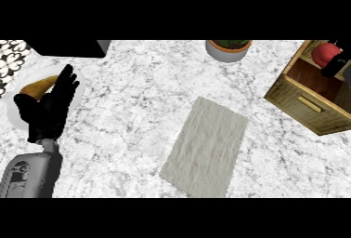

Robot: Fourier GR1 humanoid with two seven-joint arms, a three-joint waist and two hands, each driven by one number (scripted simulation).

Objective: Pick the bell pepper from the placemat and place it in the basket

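**Pepper at the basket, release pending**

Landmark: the placemat (205, 148), lying bare mid-counter. Nothing on it.

- Bell pepper (326, 53): red, up and to the right of the placemat, inside the wooden basket (302, 104), at the view's right edge. Only part of it shows.
- Right hand (337, 62): a dark shape just beside or on the pepper, cut off by the frame edge. Can't tell if the fingers are curled round it or already off.
- Left hand (51, 107): far left of the placemat, fingers straight and up, holding nothing. Resting over a white plate (14, 116) that carries a brownish, elongated food item (37, 86).

Step, as I read it: placing phase, tail end. Pepper looks to be over or in the basket's open compartment; whether it rests on the floor of it isn't visible.

Next move calls for: confirm the pepper is below the rim, let go, lift the right hand straight out without catching the basket wall.

Around: a potted plant (228, 49) above the placemat at the counter's far edge, a dark block (68, 48) up-left. Both well apart from the basket. Nothing blocks the retreat path; the basket's own wall is the only snag risk.
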